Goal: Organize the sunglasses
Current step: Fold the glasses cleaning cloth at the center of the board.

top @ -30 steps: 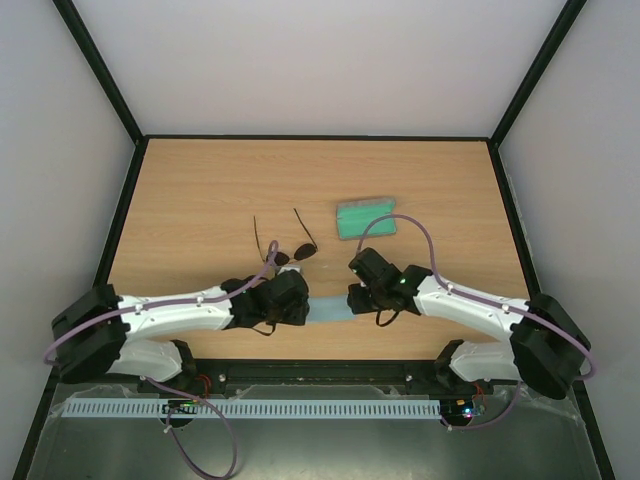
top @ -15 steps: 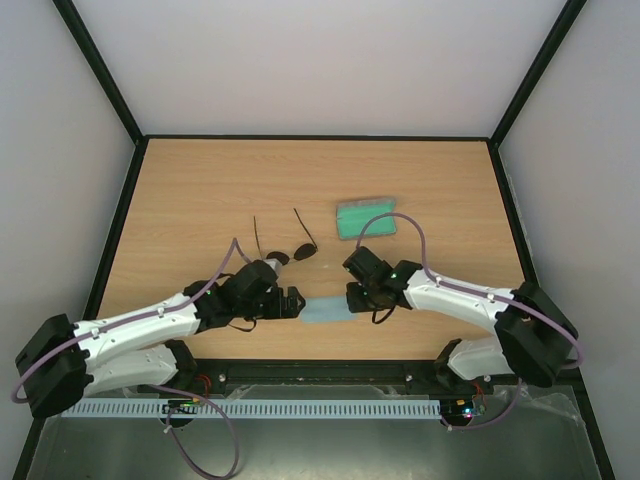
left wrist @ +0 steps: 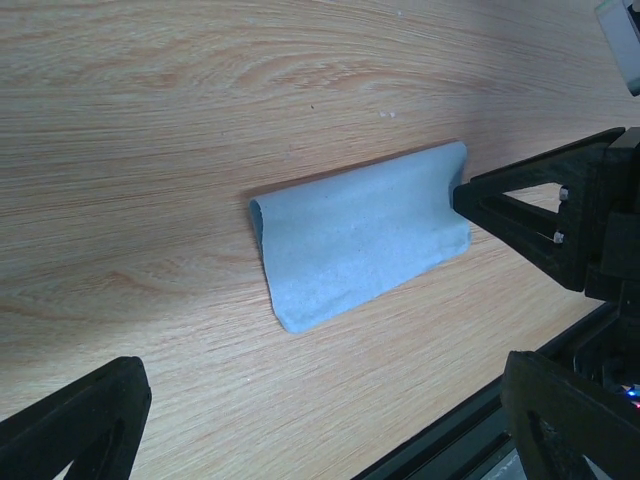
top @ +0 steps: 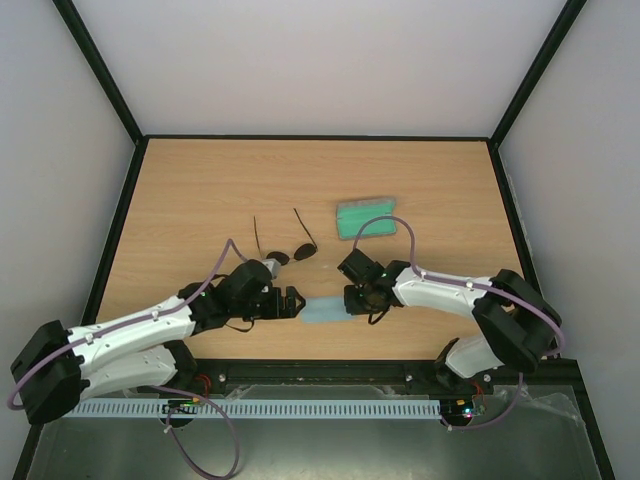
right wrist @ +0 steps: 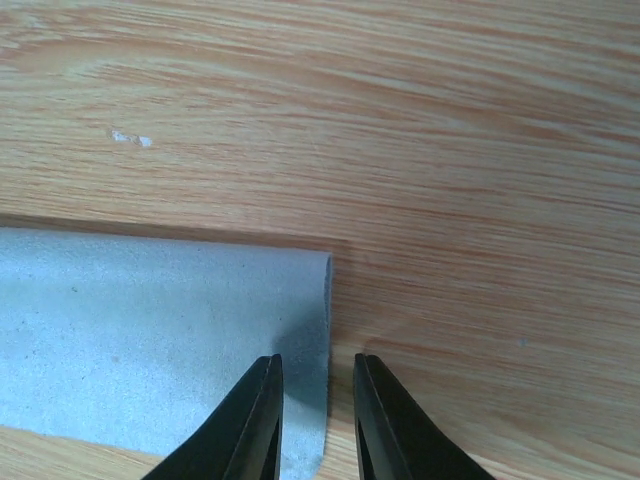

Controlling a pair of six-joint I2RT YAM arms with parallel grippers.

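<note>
Sunglasses (top: 302, 252) lie open near the folded blue-grey cloth (left wrist: 360, 235).

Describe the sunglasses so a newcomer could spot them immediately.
On the wooden table, look just left of centre. The sunglasses lie there: two small round dark lenses, thin temple arms pointing away, unlike the green rectangular case or folded blue-grey cloth.

Bright, even overhead light casts soft shadows; all views fairly sharp
</note>
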